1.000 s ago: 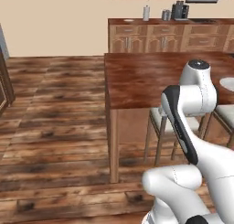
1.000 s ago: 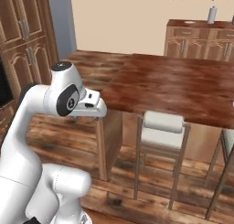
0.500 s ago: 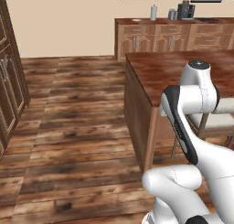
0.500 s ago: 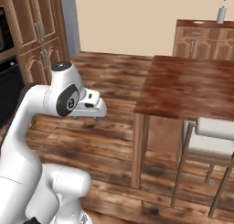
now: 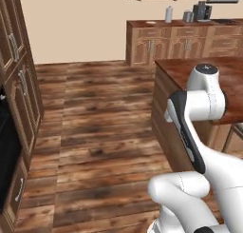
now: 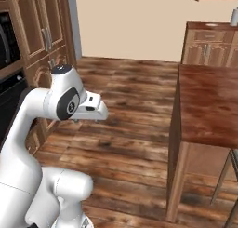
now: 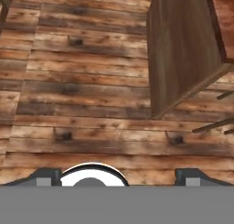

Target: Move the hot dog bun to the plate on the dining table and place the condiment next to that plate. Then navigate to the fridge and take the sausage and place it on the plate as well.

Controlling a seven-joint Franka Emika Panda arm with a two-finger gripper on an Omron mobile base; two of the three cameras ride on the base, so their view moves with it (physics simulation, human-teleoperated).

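My gripper (image 7: 119, 178) hangs open over the wooden floor with nothing between its fingertips (image 7: 44, 177). The white hand (image 6: 91, 109) is held out in front of the arm at about table height, left of the dining table (image 6: 209, 99). The table's reddish-brown top is at the right in the left base view (image 5: 182, 69) and its end panel is at the upper right in the hand view (image 7: 183, 49). The hot dog bun, the plate, the condiment and the sausage are out of view. A narrow tall grey panel (image 6: 71, 22) stands past the cabinets; I cannot tell whether it is the fridge.
Tall wooden cabinets (image 5: 19, 75) and a black oven front (image 5: 7, 156) line the left side. A counter with cabinets (image 5: 180, 37) runs along the back wall. Stool legs (image 6: 230, 176) stand by the table. Open plank floor (image 5: 95, 132) lies between.
The whole picture has slid to the right: the base has turned left, so the table has gone to the right edge and the cabinets and oven have come in. The arm keeps its pose.
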